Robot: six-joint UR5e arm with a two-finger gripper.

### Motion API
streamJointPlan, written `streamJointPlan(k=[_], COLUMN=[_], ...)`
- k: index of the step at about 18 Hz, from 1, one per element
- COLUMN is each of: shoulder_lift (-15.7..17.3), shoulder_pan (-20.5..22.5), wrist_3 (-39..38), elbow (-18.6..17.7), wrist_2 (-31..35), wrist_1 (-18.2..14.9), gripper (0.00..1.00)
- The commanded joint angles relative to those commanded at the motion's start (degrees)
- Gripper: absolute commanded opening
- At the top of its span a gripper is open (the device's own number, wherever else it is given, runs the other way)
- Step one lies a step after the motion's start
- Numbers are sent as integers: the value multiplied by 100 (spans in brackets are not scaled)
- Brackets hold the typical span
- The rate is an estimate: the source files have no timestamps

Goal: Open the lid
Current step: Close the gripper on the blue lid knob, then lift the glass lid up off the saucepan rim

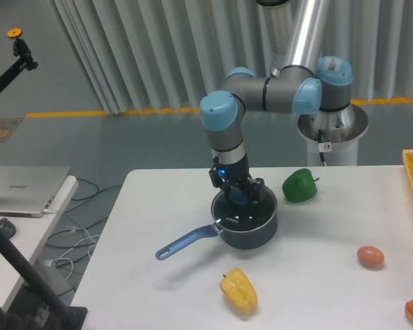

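Jaws (239, 196) clenched on the lid's (242, 210) blue knob (rim lettering unreadable).

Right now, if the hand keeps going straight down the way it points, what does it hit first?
The lid's blue knob. The hand points down right over it, fingers either side, with the lid on the saucepan just below. Whether it already touches the knob, I can't tell.

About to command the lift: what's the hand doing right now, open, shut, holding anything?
Hand: down at the blue knob of the lid, fingers either side of it; whether they have clamped cannot be told.
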Motion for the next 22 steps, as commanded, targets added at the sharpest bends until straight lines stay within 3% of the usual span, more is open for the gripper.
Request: streamJointPlan(k=[8,22], shoulder_lift=[53,263], shoulder_pan=[9,79], wrist_3=[-17,17], elbow=[17,132], wrist_2=[-26,-9], wrist_1=[0,-53], gripper=[48,48])
